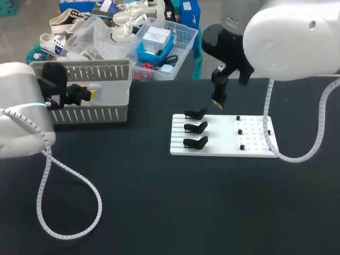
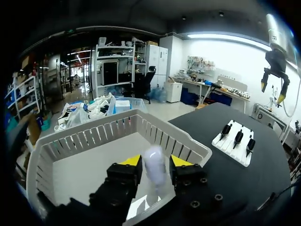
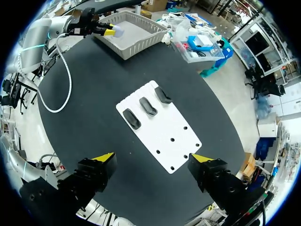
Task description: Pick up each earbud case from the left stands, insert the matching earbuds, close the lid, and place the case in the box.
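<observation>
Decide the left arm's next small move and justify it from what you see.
Probably lower the left gripper a little into the box. It is opening around the white earbud case, which hangs above the box's inside close to one wall, so releasing from lower down would likely set it in gently. All three black stands look empty.

Lighting: even, bright, from overhead. Bench [image 1: 159,212]: matt black, shadows soft and faint. Right arm [image 1: 289,37]: white shell glaring, near blown out. White board [image 1: 223,139]: bright, evenly lit.
</observation>
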`<state>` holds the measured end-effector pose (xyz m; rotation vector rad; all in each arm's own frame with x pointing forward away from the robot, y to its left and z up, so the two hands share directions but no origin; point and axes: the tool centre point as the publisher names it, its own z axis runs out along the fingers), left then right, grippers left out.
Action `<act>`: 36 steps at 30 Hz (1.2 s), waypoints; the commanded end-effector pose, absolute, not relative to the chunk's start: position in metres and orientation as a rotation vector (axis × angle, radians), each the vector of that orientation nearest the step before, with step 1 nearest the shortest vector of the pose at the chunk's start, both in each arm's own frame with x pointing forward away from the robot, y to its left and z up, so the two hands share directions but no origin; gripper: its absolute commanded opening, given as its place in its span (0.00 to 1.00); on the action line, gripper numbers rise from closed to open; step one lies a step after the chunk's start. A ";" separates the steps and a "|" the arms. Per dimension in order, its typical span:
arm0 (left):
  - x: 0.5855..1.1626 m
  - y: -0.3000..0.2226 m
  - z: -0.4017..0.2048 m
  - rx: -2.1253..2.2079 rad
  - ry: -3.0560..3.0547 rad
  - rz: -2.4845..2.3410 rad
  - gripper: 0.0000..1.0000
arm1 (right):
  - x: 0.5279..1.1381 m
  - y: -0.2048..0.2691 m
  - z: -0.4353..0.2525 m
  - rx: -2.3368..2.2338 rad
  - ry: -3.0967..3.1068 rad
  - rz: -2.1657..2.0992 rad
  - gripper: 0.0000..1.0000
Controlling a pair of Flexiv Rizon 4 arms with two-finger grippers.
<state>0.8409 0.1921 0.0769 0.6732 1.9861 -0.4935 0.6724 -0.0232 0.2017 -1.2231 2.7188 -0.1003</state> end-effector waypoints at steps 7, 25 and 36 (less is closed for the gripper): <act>0.829 0.173 0.092 0.634 1.895 -0.367 1.00 | 0.671 -0.024 0.201 -1.219 2.714 -0.100 1.00; 0.754 0.057 0.152 0.878 1.572 -0.694 1.00 | 0.671 -0.024 0.201 -1.219 2.714 -0.100 1.00; 0.742 0.045 0.160 0.911 1.539 -0.764 1.00 | 0.671 -0.024 0.201 -1.219 2.714 -0.100 1.00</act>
